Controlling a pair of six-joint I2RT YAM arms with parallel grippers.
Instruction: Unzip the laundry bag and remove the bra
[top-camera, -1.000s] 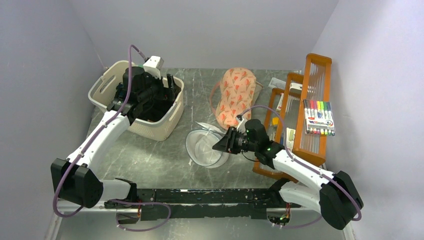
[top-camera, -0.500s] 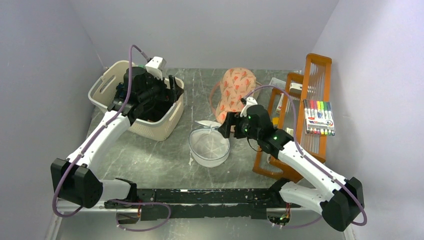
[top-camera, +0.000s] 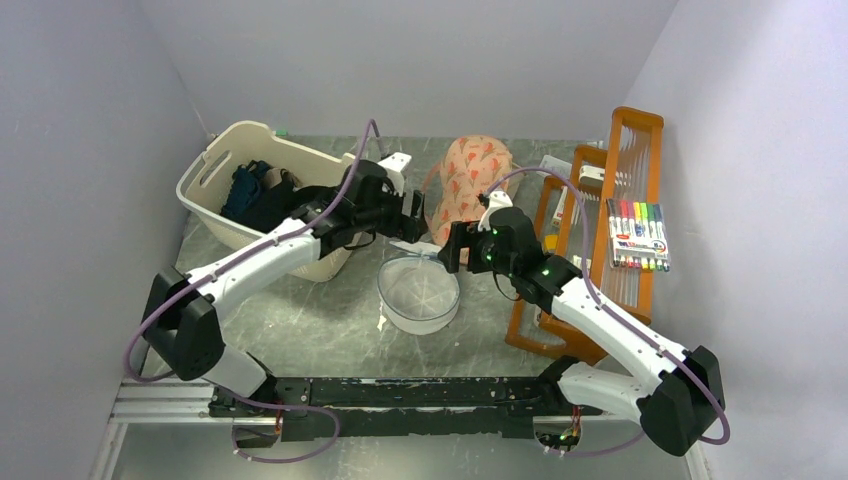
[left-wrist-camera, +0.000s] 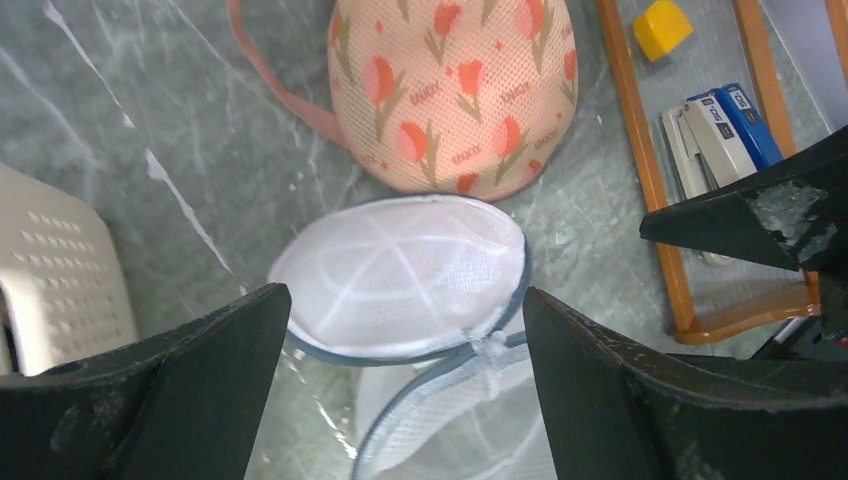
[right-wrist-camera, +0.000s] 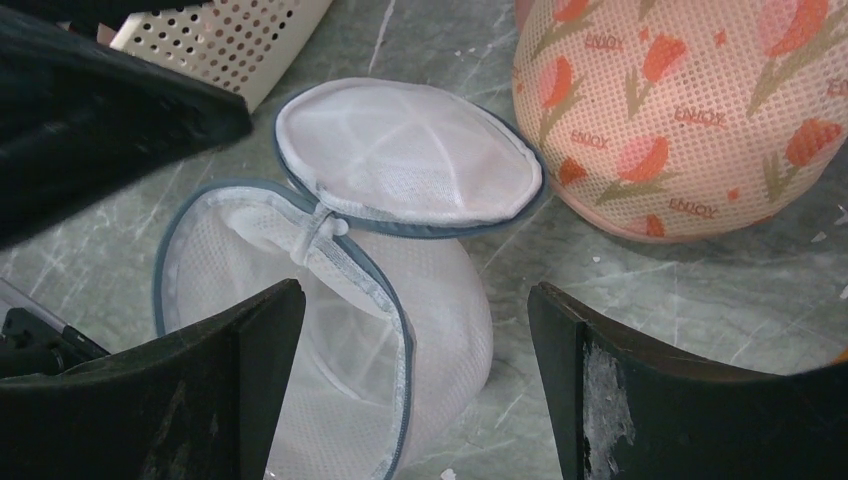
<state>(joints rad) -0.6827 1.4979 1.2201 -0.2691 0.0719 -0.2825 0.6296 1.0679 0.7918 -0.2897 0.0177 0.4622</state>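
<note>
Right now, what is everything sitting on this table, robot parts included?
laundry bag: one, white mesh with grey zip rim, table centre, unzipped, lid folded open
pouch: one, peach with tulip print, behind the bag
basket: one, cream, back left
clothes: one dark heap, inside the basket
rack: one, orange-brown wood, right side
markers: one multicoloured pack, on the rack
staplers: seemingly two, grey and blue, in the rack's low tray
block: one, yellow, same tray
table: one, grey marbled
left pincer: black, open, over the bag
right pincer: black, open, over the bag
</note>
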